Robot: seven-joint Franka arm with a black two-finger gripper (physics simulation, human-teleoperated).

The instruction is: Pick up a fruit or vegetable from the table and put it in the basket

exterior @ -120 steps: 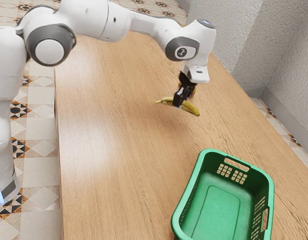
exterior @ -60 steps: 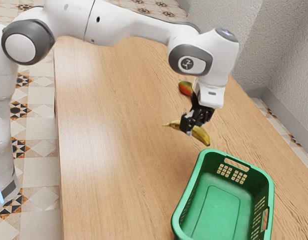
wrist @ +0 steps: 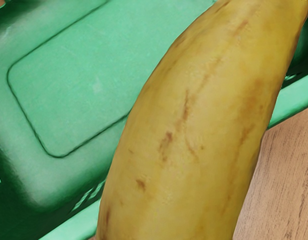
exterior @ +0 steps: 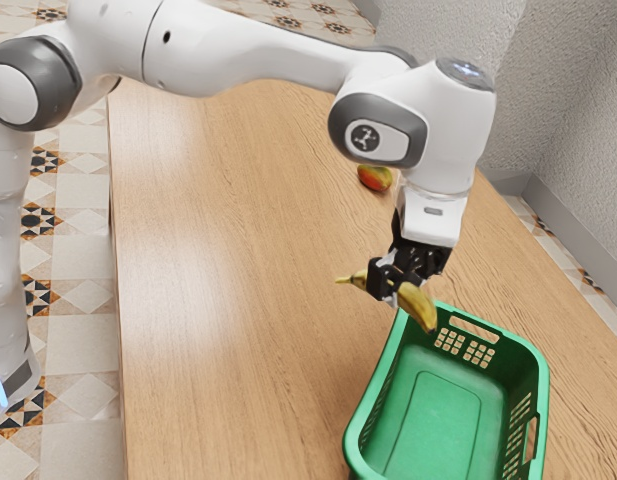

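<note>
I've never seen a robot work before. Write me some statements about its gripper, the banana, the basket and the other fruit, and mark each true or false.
1. The gripper is holding the banana. True.
2. The basket is green. True.
3. The banana is lying on the basket's floor. False: it is held up in the gripper.
4. The other fruit is in the basket. False: that reddish fruit lies on the table.

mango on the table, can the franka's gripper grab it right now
Probably not: the gripper is shut on the banana, which it would have to release first. The mango itself lies uncovered on the table.
</note>
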